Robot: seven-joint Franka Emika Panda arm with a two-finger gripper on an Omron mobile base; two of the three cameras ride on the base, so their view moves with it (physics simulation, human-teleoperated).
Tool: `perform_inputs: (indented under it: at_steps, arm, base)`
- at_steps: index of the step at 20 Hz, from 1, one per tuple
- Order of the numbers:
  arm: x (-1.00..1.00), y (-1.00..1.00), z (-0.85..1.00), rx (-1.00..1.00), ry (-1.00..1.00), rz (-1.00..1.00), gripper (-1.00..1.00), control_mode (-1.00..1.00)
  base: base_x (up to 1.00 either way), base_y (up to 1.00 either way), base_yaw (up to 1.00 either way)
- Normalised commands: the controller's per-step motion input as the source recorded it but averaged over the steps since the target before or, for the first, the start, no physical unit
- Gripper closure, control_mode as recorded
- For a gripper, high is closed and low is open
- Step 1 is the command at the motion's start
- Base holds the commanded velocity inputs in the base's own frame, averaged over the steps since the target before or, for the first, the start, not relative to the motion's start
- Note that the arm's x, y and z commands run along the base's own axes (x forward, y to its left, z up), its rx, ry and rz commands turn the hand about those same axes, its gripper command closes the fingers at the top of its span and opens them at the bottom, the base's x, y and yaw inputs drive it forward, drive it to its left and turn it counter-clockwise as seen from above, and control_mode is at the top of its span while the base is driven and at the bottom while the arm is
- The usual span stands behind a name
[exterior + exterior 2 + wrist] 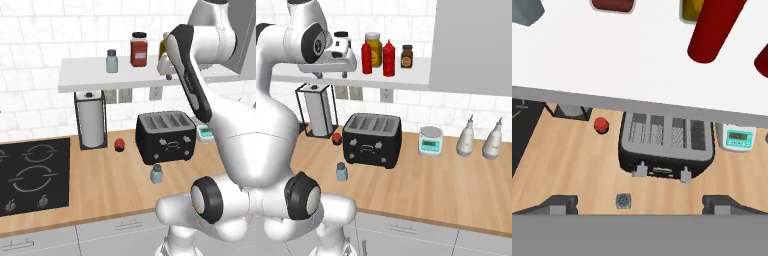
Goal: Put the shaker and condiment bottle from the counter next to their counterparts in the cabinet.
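- We see the cooktop (pixel 32 175) at the far left of the counter (pixel 110 185).
- Paper towel holder (pixel 91 120) stands at 9 o'clock of the toaster (pixel 166 136); a small red object (pixel 119 145) sits between them on the wood.
- We find one shaker (pixel 156 173) upright on the counter, just at 6 o'clock of the toaster, apart from it.
- Its twin shaker (pixel 111 61) stands on the cabinet (pixel 100 80) board, with a red-filled jar (pixel 139 49) at its 3 o'clock.
- Gripper (pixel 332 74) hangs empty over the shelf edge, jaws spread wide, nothing between them.
- We count two red condiment bottles (pixel 388 59) side by side on the shelf, in front of the yellow-filled jar (pixel 374 49).
- Scale (pixel 430 141) sits at 3 o'clock of the toaster, then two white bottles (pixel 465 137).
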Motion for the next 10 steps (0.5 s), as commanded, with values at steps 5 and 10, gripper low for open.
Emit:
perform_inputs:
  at_steps: [5,10]
  arm:
    - [-0.72,0.01,-0.54,0.02,-0.20,-0.07,-1.00,-1.00]
    - [-0.42,0.01,-0.48,0.00,-0.02,-0.05,-1.00,-1.00]
  base:
    - [0.00,0.00,0.00]
    - [0.00,0.00,0.00]
